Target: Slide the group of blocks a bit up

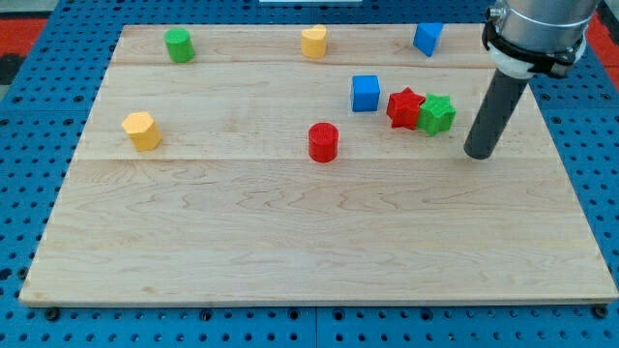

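Note:
A blue cube (pixel 365 93), a red star (pixel 404 107) and a green star (pixel 437 114) lie close together at the view's upper right of the wooden board (pixel 290 242). The red and green stars touch; the blue cube is slightly apart to their left. My tip (pixel 478 153) rests on the board to the right of and a little below the green star, apart from it. The dark rod rises from it toward the view's top right.
A red cylinder (pixel 323 141) stands below and left of the group. A blue triangular block, a yellow block (pixel 313 42) and a green cylinder (pixel 178 44) line the top edge. A yellow hexagonal block (pixel 142 130) sits at the left.

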